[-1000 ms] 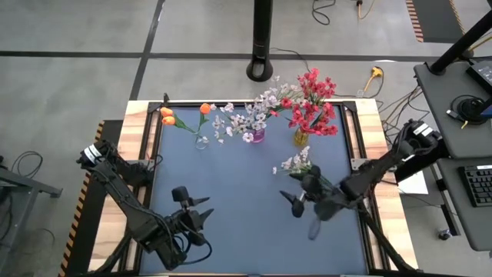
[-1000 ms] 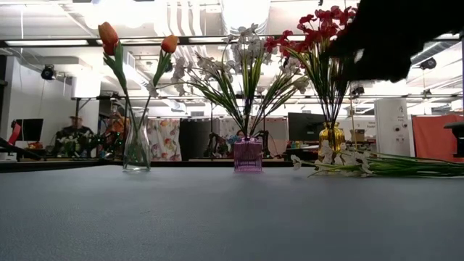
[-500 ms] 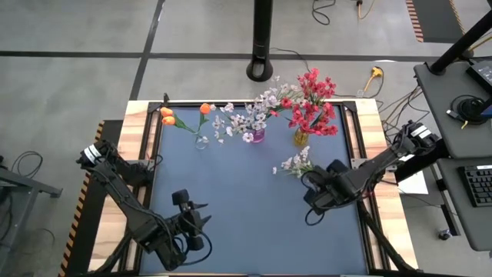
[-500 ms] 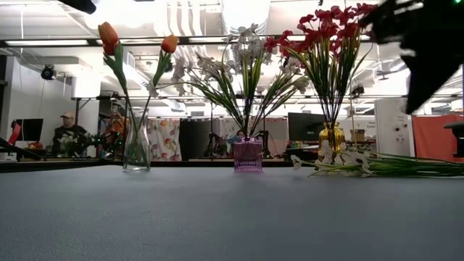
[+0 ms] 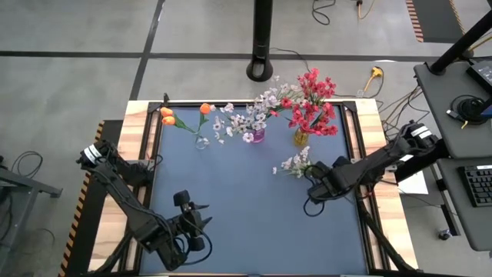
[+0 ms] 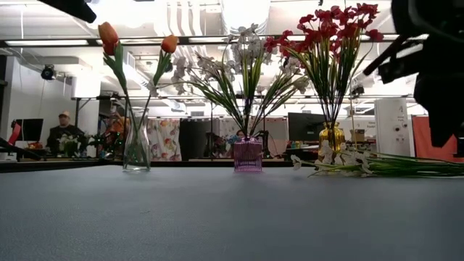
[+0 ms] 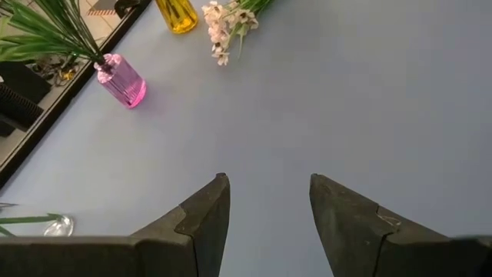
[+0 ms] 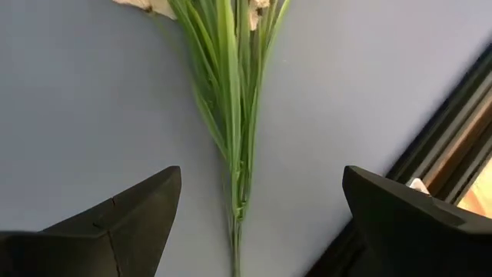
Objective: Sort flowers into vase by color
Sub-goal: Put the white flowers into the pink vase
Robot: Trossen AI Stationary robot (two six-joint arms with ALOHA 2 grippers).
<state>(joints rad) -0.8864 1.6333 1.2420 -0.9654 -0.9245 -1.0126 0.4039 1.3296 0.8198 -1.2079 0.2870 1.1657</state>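
Three vases stand along the far edge. A clear vase (image 5: 201, 141) holds orange buds, a purple vase (image 5: 257, 136) holds white sprays, and a yellow vase (image 5: 300, 138) holds red blossoms. One white-blossom spray (image 5: 296, 164) lies flat on the table, its green stem (image 8: 234, 115) running toward the right edge. My right gripper (image 8: 261, 178) hangs open above that stem, pointing down, one finger on each side and clear of it. My left gripper (image 7: 269, 186) hovers open over the near left of the table (image 5: 231, 208), with nothing between its fingers.
The table's black side frame (image 8: 453, 154) runs close beside the lying stem. Wide blue surface lies between the vases and my left gripper. A black post (image 5: 261, 46) stands on the floor beyond the far edge. People sit far off in the room (image 6: 65, 130).
My right gripper has swung down and from near the middle of the table toward the right edge. It has tipped from nearly level to pointing down over the lying spray's stem and has stayed open. The spray has not moved.
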